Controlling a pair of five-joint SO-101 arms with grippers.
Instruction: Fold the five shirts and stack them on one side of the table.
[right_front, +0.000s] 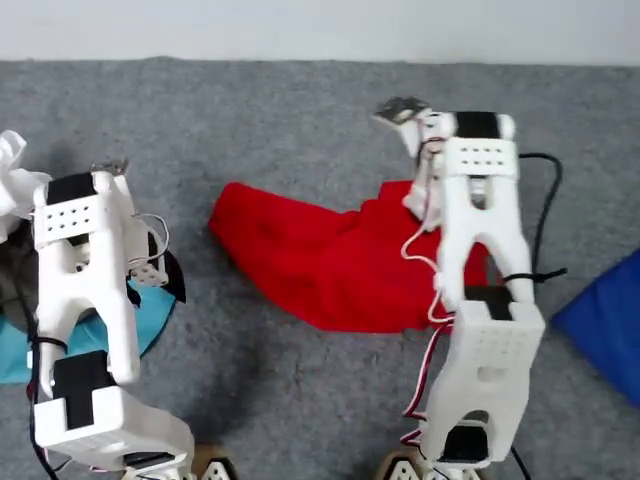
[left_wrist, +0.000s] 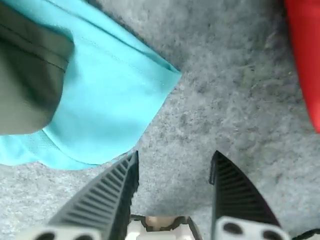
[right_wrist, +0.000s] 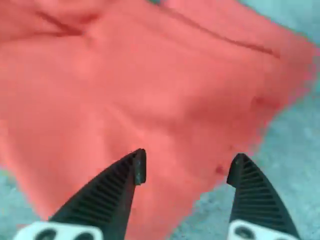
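I'm hovering right gripper (right_wrist: 189, 156) wide over the centre red shirt (right_front: 320, 265), left gripper (left_wrist: 175, 159) part open beside the lower-left teal shirt (right_front: 12, 355).

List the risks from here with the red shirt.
1. The red shirt lies bunched, so the open right gripper above it may pinch several layers and fold it crooked.
2. The part-open left gripper hangs right beside the turquoise shirt; a sweep toward the red one might ruffle that corner.
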